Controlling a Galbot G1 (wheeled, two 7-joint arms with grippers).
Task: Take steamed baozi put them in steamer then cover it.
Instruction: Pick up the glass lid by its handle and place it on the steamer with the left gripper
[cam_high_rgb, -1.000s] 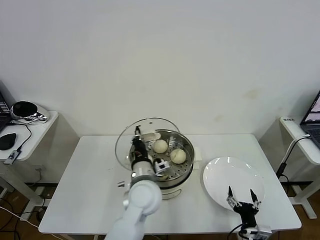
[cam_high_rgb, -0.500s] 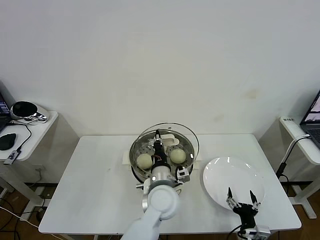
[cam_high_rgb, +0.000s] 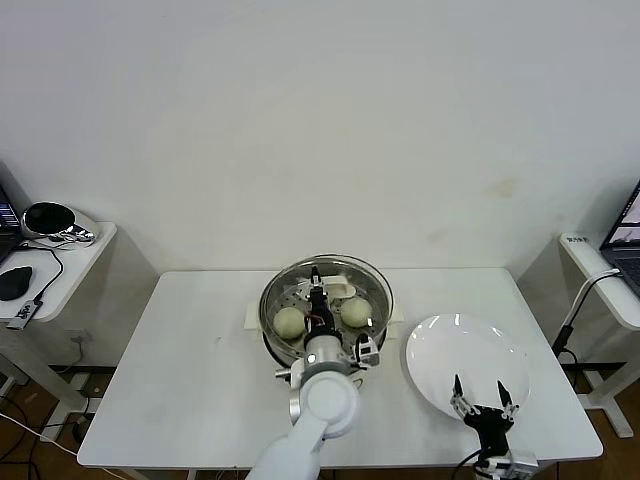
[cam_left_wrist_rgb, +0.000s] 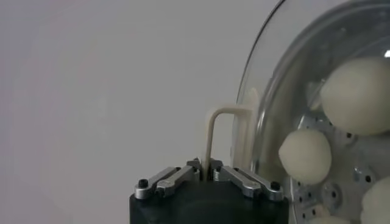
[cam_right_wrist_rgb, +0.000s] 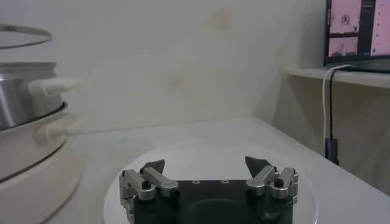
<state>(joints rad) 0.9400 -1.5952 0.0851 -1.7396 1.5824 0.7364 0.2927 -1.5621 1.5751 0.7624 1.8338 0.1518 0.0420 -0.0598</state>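
The steamer (cam_high_rgb: 272, 345) stands at the middle back of the white table. Cream-white baozi (cam_high_rgb: 289, 321) (cam_high_rgb: 354, 312) lie on its perforated tray, seen through a round glass lid (cam_high_rgb: 370, 290). My left gripper (cam_high_rgb: 318, 292) is shut on the lid's cream loop handle (cam_left_wrist_rgb: 219, 131) and holds the lid level over the pot, almost centred. In the left wrist view, three baozi (cam_left_wrist_rgb: 359, 94) (cam_left_wrist_rgb: 306, 155) (cam_left_wrist_rgb: 378, 204) show behind the glass, and the left gripper (cam_left_wrist_rgb: 207, 173) pinches the handle's stem. My right gripper (cam_high_rgb: 478, 386) (cam_right_wrist_rgb: 207, 163) is open and empty over the white plate (cam_high_rgb: 440, 350).
The flat white plate (cam_right_wrist_rgb: 201, 146) lies right of the steamer (cam_right_wrist_rgb: 24, 91). A side table (cam_high_rgb: 70, 260) with a mouse and a dark round object stands at left. A laptop shelf (cam_high_rgb: 610, 270) with a cable stands at right. The white table's (cam_high_rgb: 180, 380) left half is bare.
My left gripper has carried the glass lid from the pot's left side, where it was tilted, rightward to directly above the steamer and a little lower. The right gripper has hardly moved.
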